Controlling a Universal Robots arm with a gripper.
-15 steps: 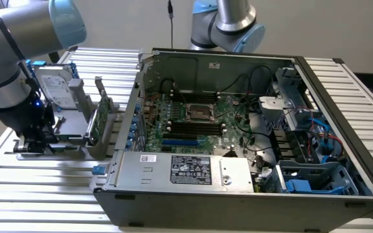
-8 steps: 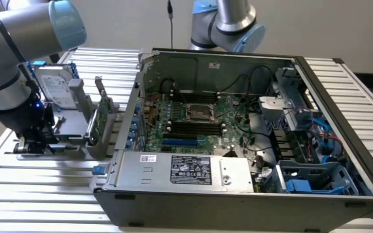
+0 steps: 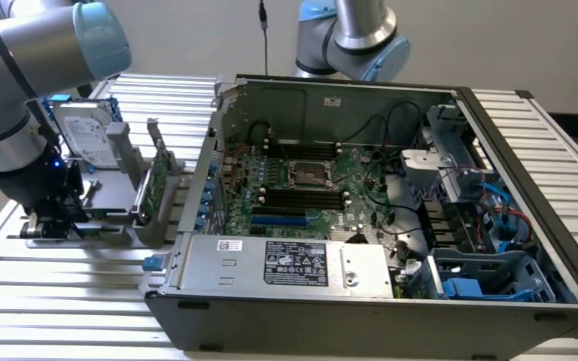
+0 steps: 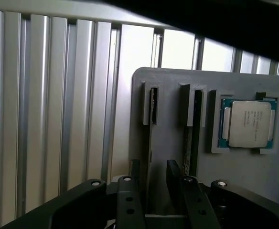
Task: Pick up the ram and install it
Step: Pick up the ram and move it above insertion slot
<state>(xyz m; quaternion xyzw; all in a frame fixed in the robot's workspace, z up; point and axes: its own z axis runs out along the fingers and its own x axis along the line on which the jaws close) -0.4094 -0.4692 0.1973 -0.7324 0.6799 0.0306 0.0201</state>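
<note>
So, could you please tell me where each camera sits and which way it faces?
Exterior view: off the arm, looking down at the open grey computer case on the slatted aluminium table; grey-and-blue arm joints show.
Wrist view: behind the open black gripper, facing thin dark ram sticks and a square silver processor chip.
Both show the grey parts holder.

Plain pale grey wall at the back. Thin black cable hangs down in front of it. Surface is silver ribbed metal, long parallel slats with dark gaps between. Light soft and even, mild glare on the metal, weak shadows.
</note>
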